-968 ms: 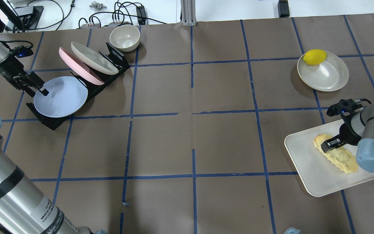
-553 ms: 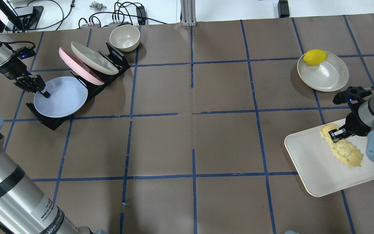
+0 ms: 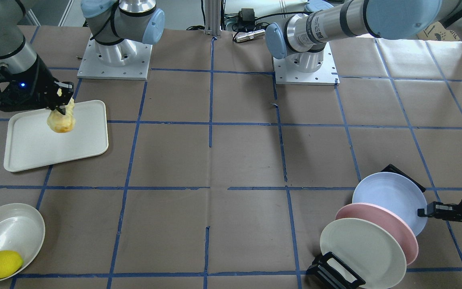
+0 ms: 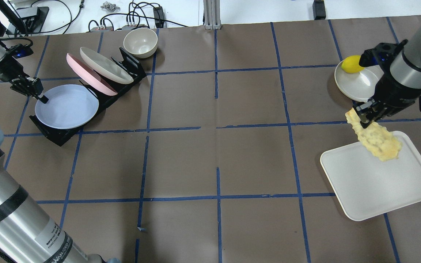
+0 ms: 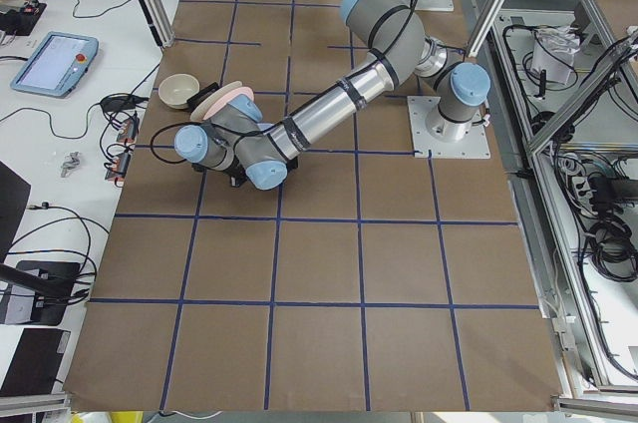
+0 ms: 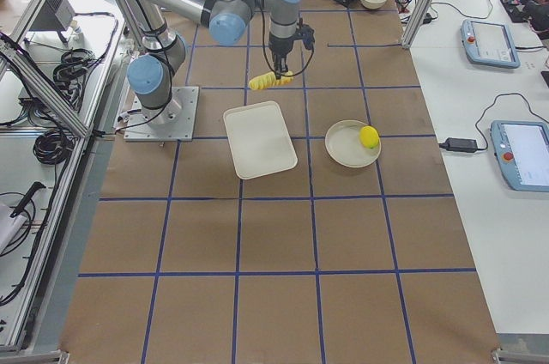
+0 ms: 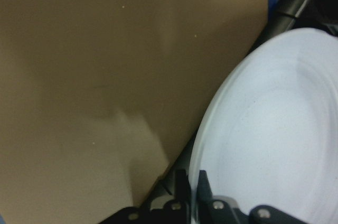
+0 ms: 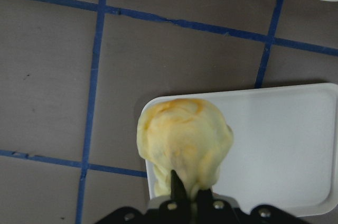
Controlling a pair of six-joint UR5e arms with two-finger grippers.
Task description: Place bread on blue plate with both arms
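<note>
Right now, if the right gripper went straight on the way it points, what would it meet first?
The right gripper points down, shut on the bread hanging beneath it. The bread's lower end would likely touch the white tray first, near its corner; the margin from the edge is unclear.

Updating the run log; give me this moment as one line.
right gripper: shut on bread, hanging clear above tray | left gripper: shut on blue plate rim | blue plate: in rack
</note>
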